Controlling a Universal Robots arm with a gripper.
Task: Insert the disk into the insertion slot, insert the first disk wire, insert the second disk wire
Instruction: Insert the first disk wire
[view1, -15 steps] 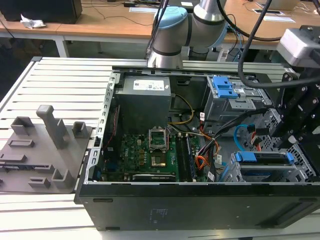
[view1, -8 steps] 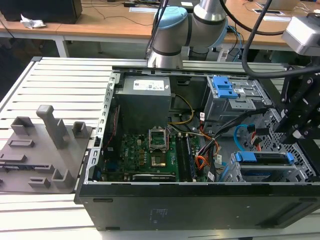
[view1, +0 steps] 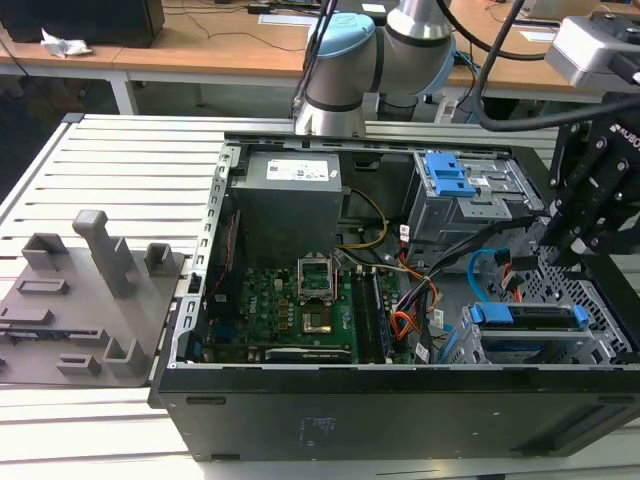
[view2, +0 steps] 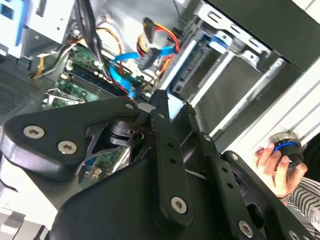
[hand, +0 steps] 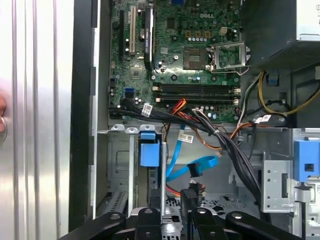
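Blue-framed silver disk (view1: 525, 317), in perforated grey slot (view1: 608, 330), looped light-blue cable (view1: 477, 272)

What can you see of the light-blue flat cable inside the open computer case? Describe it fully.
The light-blue flat cable looks thin, glossy and plastic-sheathed. It curves in a loose loop inside the case, between the motherboard and the silver drive cage, close to bundled black cables. Whether its ends are plugged in cannot be told.

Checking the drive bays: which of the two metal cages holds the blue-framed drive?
The low perforated insertion slot at the exterior view's right, below the gripper, holds the disk; the taller cage bears a blue latch plate.
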